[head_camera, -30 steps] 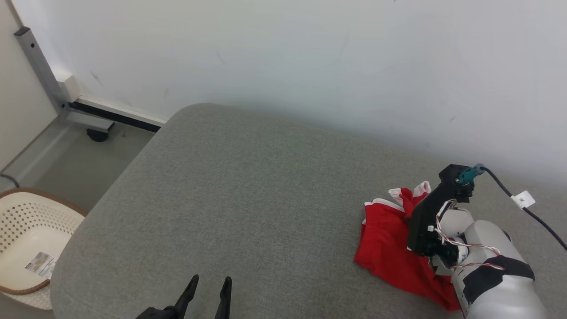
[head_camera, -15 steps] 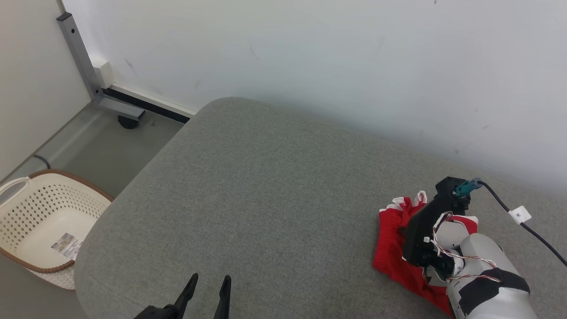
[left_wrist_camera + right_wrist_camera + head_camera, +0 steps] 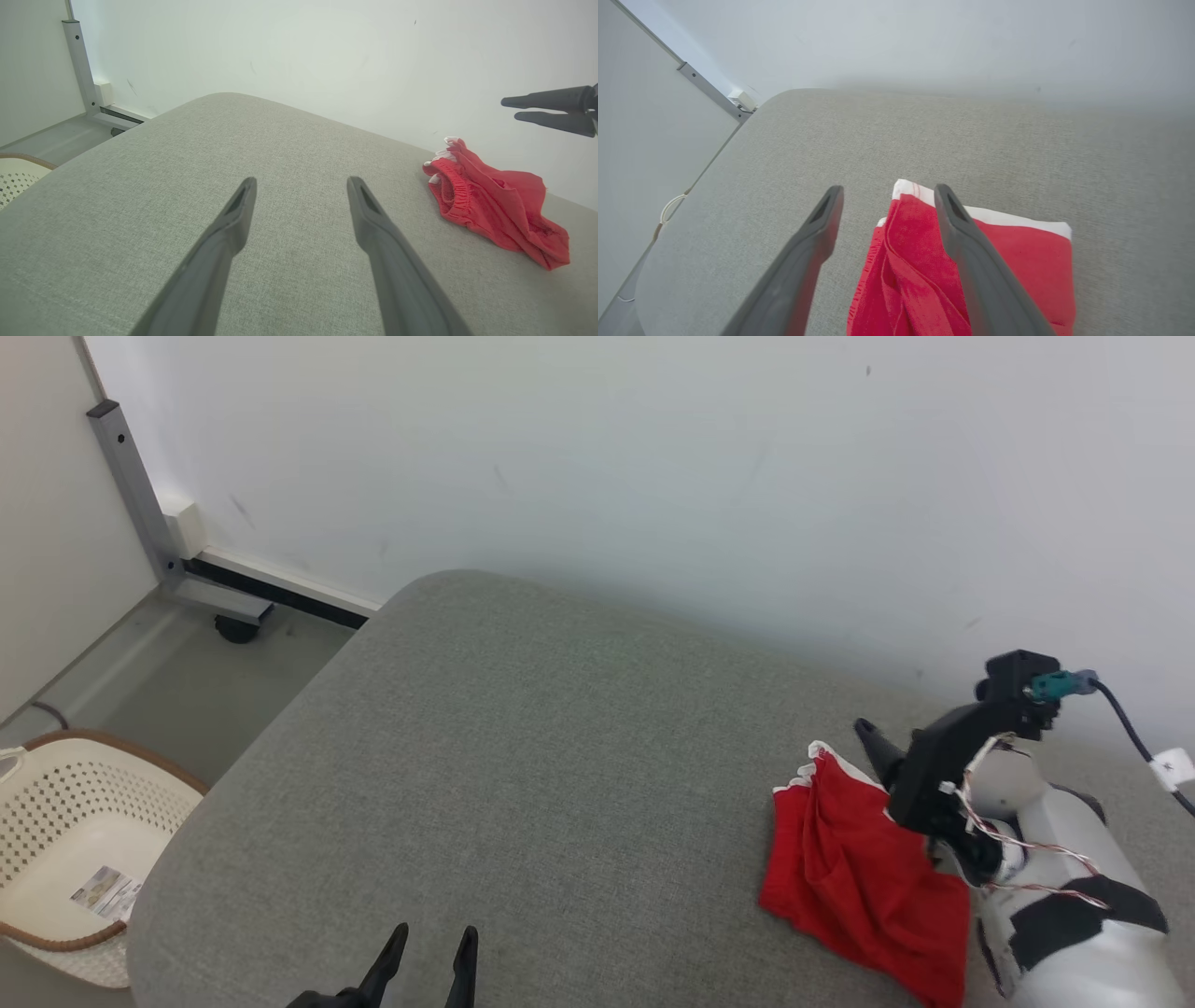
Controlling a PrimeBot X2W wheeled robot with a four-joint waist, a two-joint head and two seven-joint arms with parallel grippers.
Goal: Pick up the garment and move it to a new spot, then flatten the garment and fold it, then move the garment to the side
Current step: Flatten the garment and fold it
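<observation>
Opened and lifted since a second ago: right gripper [image 3: 878, 747], earlier low and pinched into the red garment [image 3: 859, 868], now above it with fingers spread wide and nothing between them. Seen from the right wrist as two dark fingers [image 3: 957, 219] apart over the white-trimmed end of the garment [image 3: 1017, 252].

Released and lying crumpled on the grey cushion [image 3: 560, 756], at its right part, closer to the far edge along the white wall [image 3: 653, 476]. Long folds down the cloth, white trim at the far end, near end close to the right forearm.

Left gripper [image 3: 433, 933] at the near edge of the cushion, left of its middle, fingers also spread, holding nothing. From the left wrist, garment [image 3: 495, 205] well apart to the right, right gripper [image 3: 511, 108] above it.

Wide bare fabric over the centre and whole left part of the cushion. Rounded far-left corner, then floor. Cream basket [image 3: 56, 840] on the floor beyond the cushion's left edge; grey metal post [image 3: 131, 495] behind that corner.
</observation>
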